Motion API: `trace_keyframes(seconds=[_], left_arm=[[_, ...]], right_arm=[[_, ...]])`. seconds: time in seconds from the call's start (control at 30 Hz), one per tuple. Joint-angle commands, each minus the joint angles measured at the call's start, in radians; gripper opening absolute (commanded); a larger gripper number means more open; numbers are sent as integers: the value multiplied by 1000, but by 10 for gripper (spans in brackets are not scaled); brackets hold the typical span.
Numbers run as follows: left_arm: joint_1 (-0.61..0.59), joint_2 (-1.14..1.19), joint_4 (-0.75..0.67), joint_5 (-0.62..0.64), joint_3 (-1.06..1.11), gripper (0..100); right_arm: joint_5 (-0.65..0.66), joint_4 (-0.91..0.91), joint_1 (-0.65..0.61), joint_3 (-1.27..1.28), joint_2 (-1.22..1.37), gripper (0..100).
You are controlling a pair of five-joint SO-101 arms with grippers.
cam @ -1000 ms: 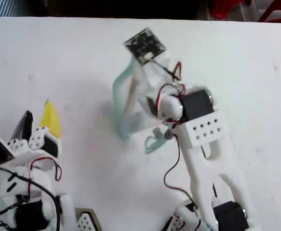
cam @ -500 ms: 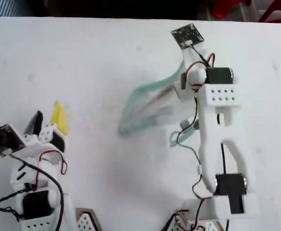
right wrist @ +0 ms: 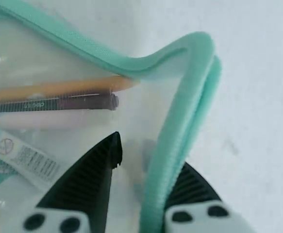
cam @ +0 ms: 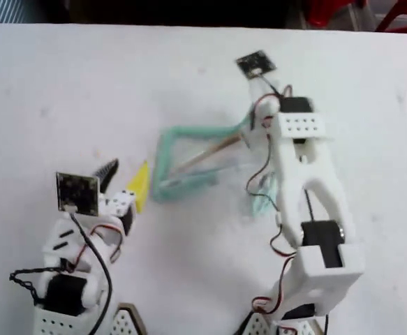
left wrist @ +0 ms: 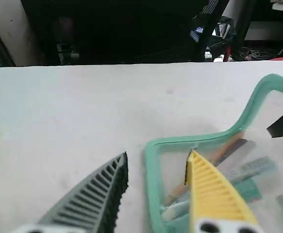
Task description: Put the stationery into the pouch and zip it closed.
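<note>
A clear pouch [cam: 193, 157] with a teal zip rim lies on the white table, holding a yellow pencil [right wrist: 58, 87], a dark pencil [right wrist: 58, 103] and other stationery. My right gripper [cam: 250, 135] is at the pouch's right end, and the right wrist view shows it [right wrist: 153, 155] open, with the teal rim [right wrist: 168, 145] between its fingers. My left gripper [cam: 128, 169] stands open at the pouch's left corner. In the left wrist view it [left wrist: 157, 154] has its yellow finger [left wrist: 214, 194] over the pouch and its black finger [left wrist: 97, 199] over bare table, with the rim's corner [left wrist: 151, 165] between them.
A loose teal strap [cam: 262, 202] lies on the table under the right arm [cam: 308, 195]. Bare white table [cam: 84, 84] stretches to the far left and back. The table's far edge [left wrist: 83, 66] borders a dark room.
The right arm has dragged the pouch so it now lies stretched out to the left. The left arm has swung right, bringing its open gripper up to the pouch's left corner.
</note>
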Motion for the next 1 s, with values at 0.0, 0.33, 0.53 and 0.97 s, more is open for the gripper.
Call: trace_keyframes(seconds=[0.0,0.33,0.53,0.97], left_arm=[[12,-2,2,-11,-8,210],[12,-2,3,-11,-8,210],[8,-2,3,-11,-6,210],[12,-2,0,-12,5,210]], right_arm=[[-46,-16,-159,84,73,19],[-63,-22,7,117,41,20],[3,-24,114,109,39,20],[362,-18,182,37,50,26]])
